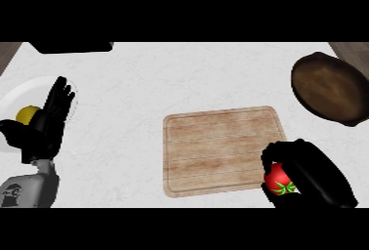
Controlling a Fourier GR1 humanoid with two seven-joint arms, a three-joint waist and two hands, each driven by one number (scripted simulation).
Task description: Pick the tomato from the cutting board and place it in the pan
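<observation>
A red tomato [278, 181] with a green stem shows at the lower right, just off the right edge of the wooden cutting board [220, 149]. My right hand [317, 173] is curled round it, hiding part of it. The dark brown pan [331, 88] lies at the far right of the counter, well beyond the hand. My left hand [47, 122] rests open at the left edge, fingers up.
A white plate [22, 95] holding a yellow fruit [27, 114] lies at the left, partly behind my left hand. A dark object [71, 47] sits at the counter's far left edge.
</observation>
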